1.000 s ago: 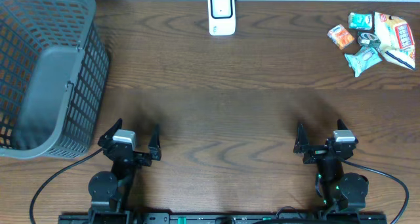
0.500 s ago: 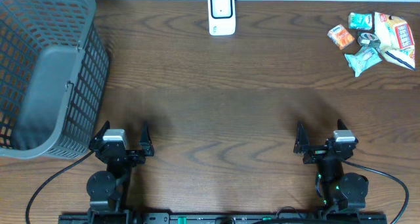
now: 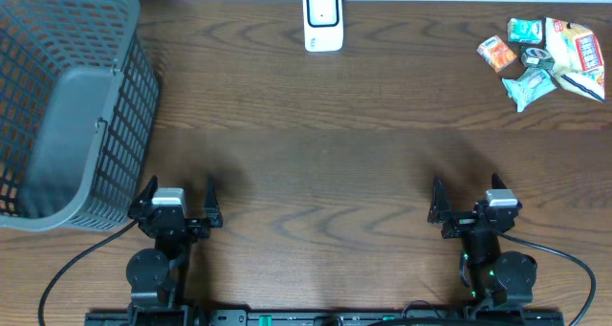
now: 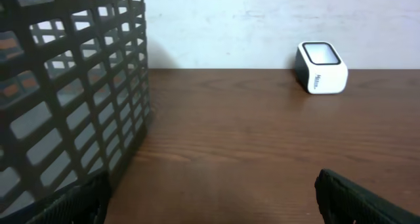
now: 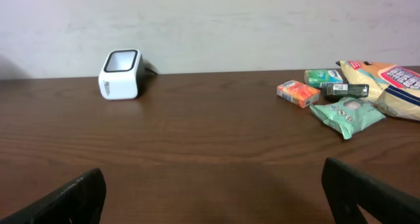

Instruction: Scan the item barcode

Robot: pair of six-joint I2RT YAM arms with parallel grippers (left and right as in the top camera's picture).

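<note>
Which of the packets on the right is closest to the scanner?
The small orange box, leftmost of them; the other packets all lie farther from the scanner.

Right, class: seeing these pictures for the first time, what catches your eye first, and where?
The big grey mesh basket fills the far-left corner of the table. A white scanner stands midway along the far edge, and a heap of colourful packets lies at the far right.
</note>
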